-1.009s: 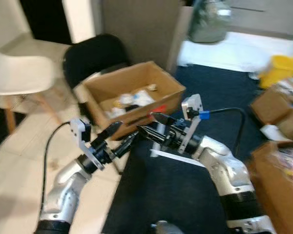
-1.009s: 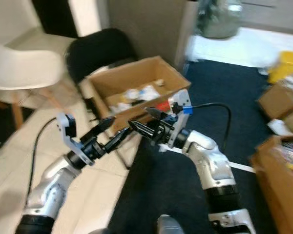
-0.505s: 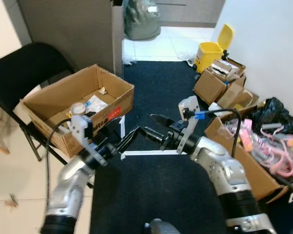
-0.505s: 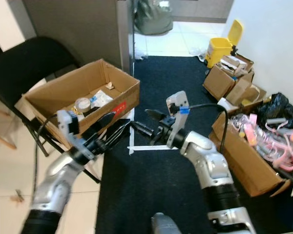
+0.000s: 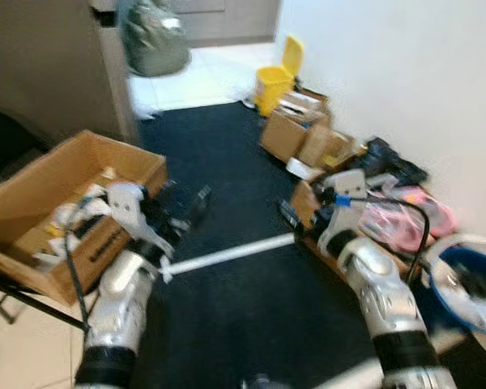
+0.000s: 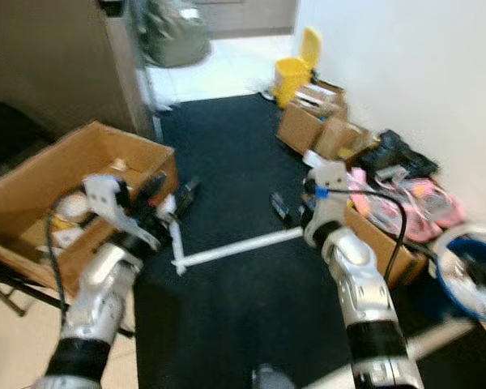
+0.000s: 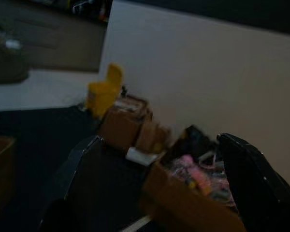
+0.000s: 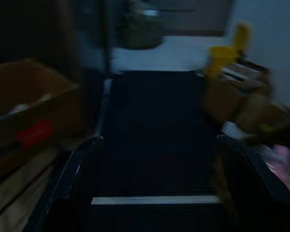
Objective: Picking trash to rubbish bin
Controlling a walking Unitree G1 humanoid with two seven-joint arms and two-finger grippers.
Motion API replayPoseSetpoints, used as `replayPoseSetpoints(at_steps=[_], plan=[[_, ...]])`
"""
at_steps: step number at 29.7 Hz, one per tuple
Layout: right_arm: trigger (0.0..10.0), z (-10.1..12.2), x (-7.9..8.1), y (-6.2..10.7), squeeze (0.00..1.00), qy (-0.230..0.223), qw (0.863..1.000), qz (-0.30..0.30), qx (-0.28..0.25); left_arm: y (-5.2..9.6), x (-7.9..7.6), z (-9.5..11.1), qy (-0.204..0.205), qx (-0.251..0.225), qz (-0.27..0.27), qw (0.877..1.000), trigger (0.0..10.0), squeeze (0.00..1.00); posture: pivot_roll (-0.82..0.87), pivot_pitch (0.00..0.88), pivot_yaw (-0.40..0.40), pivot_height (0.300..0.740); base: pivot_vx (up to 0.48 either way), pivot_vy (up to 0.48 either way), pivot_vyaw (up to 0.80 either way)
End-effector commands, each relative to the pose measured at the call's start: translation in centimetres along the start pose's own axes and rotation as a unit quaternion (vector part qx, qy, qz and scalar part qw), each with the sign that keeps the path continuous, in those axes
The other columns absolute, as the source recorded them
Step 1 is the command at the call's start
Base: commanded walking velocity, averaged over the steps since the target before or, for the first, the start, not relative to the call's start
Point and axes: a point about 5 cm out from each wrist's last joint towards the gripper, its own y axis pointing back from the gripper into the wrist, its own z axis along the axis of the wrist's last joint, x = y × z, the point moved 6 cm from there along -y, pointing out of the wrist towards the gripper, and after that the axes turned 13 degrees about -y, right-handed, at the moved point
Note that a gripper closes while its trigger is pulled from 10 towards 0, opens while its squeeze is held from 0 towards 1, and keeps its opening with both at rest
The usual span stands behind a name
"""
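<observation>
The picture is blurred. My left gripper (image 5: 190, 207) is held out over the black carpet, open and empty, beside a big cardboard box (image 5: 32, 212) holding scraps of trash (image 5: 69, 217). Level with it, my right gripper (image 5: 290, 217) is open and empty too, close to the boxes along the wall. In the left wrist view, black fingers (image 7: 75, 166) stand wide apart around the boxes and pink items by the wall. A small yellow bin (image 5: 279, 77) stands far off by the white wall. In the right wrist view, fingers (image 8: 65, 183) spread over the carpet.
A white tape strip (image 5: 227, 255) crosses the black carpet (image 5: 219, 162). Cardboard boxes (image 5: 304, 139) and one with pink items (image 5: 405, 215) line the wall on the right. A blue-and-white tub (image 5: 470, 284) sits at the far right. A grey bag (image 5: 154, 44) lies beyond a partition.
The whole view has swung to the right: the chair has slid out on the left and the white wall and blue tub came in. Both grippers stay open and held forward.
</observation>
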Motion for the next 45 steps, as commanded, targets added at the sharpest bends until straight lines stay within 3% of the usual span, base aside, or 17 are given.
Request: replayPoseSetpoints(at_steps=[1,3,9,24,30,45], plan=[[10.0,-0.1,-0.3,0.0,0.0,0.012,1.0,-0.013,-0.004,0.3,0.4,-1.1,-0.019,0.028,0.023,0.999,10.0,0.0,0.03,0.0,-0.021,0.74,0.0,0.0,-0.76],[10.0,0.0,-0.9,0.3,0.0,0.035,0.998,-0.042,-0.014,0.7,1.2,-1.7,-0.068,0.054,0.051,0.995,10.0,0.0,0.03,0.0,-0.019,0.74,0.0,0.0,-0.76],[10.0,-0.5,-1.6,1.0,0.0,0.054,0.996,-0.065,-0.02,1.5,1.7,-2.5,-0.134,0.086,0.069,0.985,10.0,0.0,0.03,0.0,-0.014,0.74,0.0,0.0,-0.76],[10.0,-0.3,-1.8,0.4,0.0,0.044,0.996,-0.059,-0.04,0.9,1.8,-3.2,-0.132,0.096,0.088,0.983,10.0,0.0,0.03,0.0,-0.011,0.74,0.0,0.0,-0.77],[10.0,-0.1,-1.9,0.3,0.0,0.043,0.997,-0.053,-0.046,0.2,1.1,-2.2,-0.135,0.069,0.065,0.986,10.0,0.0,0.03,0.0,-0.013,0.74,0.0,0.0,-0.78],[10.0,-0.2,-1.9,0.2,0.0,0.035,0.997,-0.044,-0.047,0.2,1.0,-2.5,-0.123,0.072,0.062,0.988,10.0,0.0,0.02,0.0,-0.015,0.74,0.0,0.0,-0.78]])
